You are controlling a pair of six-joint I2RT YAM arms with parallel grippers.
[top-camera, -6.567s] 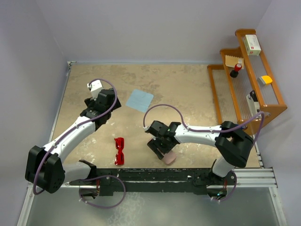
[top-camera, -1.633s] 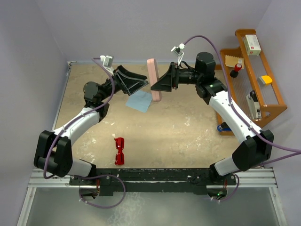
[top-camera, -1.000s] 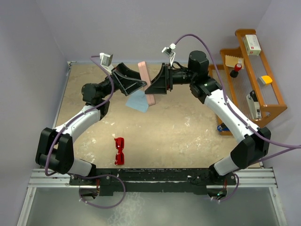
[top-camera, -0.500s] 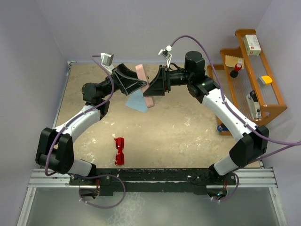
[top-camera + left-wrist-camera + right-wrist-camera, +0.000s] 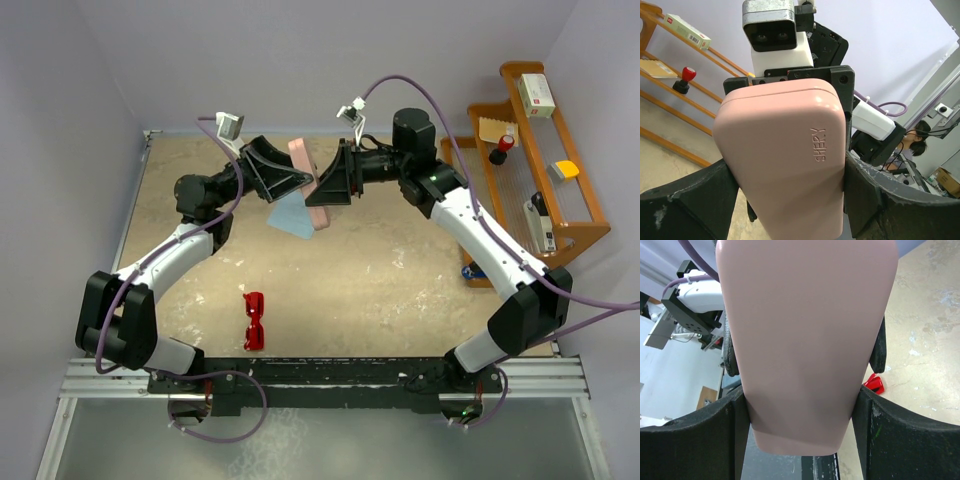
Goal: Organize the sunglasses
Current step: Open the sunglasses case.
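1. We see both tools on the pink case [image 5: 785, 160], which hangs in the air above the far half of the table [image 5: 420, 280], over the light blue cloth [image 5: 288, 218]. The right gripper [image 5: 322, 188] is clamped across one end. The left gripper [image 5: 298, 180] has its fingers [image 5: 690, 200] flush against both sides of the other end, so we read it as gripping too.
2. The sunglasses [image 5: 254, 320] lie untouched on the table, close to its near edge and left of centre, well apart from both grippers.
3. From the tools, the sunglasses lie back toward the near edge and far below. Their long axis runs roughly near to far, about square to that edge, so jaws coming down would need to close across them from left to right.
4. The left arm's base stands nearer to them, so we judge it the natural arm for the pick.
5. The case looks shut, so we expect it must be opened first.
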